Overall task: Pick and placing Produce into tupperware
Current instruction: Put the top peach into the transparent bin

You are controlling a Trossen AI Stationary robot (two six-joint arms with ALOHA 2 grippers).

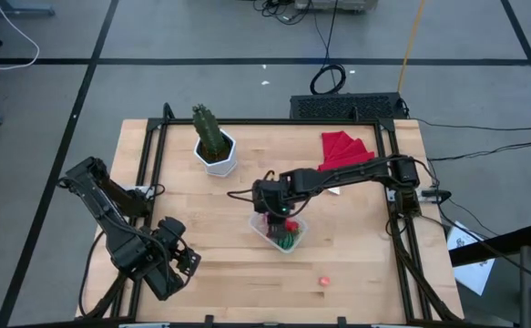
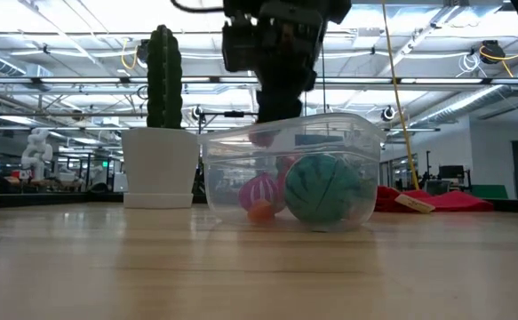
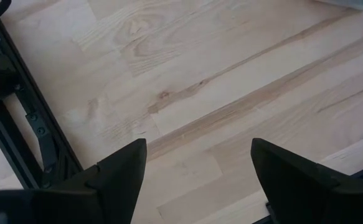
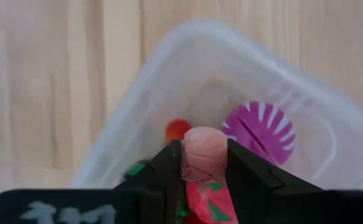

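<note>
Berry [image 4: 203, 152] in right gripper [image 4: 201, 163] over tupperware [image 4: 306, 118], stray berry [image 1: 323, 282] overhead only

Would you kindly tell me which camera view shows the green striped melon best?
The low view: the green striped melon sits in full side profile inside the clear tupperware. The high view shows only a green patch under the right tool. The right wrist view barely shows it, and the left wrist view shows only table.

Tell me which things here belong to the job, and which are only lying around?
Job: tupperware; melon, purple piece and orange bit inside it; pink piece held by the right gripper over it; loose berry on the table.

Lying around: cactus, white pot, red cloth.
</note>
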